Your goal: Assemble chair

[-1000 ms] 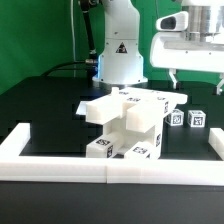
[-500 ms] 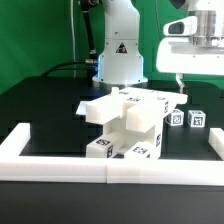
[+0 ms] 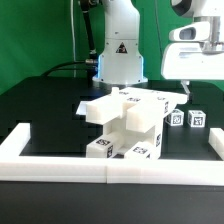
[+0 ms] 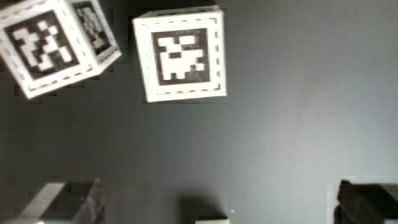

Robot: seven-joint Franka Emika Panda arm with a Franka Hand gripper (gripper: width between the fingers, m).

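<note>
The partly joined chair [image 3: 128, 118], a stack of white blocks and slabs with tags on its lower front, stands mid-table. Two small white tagged cubes [image 3: 177, 117] [image 3: 197, 119] lie at its exterior view's right. They also show in the wrist view as two tagged blocks [image 4: 54, 45] [image 4: 183, 55] on the black table. My gripper [image 3: 202, 88] hangs open and empty above these cubes, well clear of them. One finger [image 3: 180, 88] points down; the other is at the frame edge. In the wrist view the gripper [image 4: 217, 205] has its dark fingertips [image 4: 63, 200] wide apart with nothing between them.
A low white border wall [image 3: 110, 160] runs along the front and turns back at the left [image 3: 15, 138] and right [image 3: 215, 143]. The robot base [image 3: 120, 60] stands behind the chair. A cable lies at the back left.
My gripper has moved toward the exterior view's right and slightly down, staying open. The chair parts have not moved.
</note>
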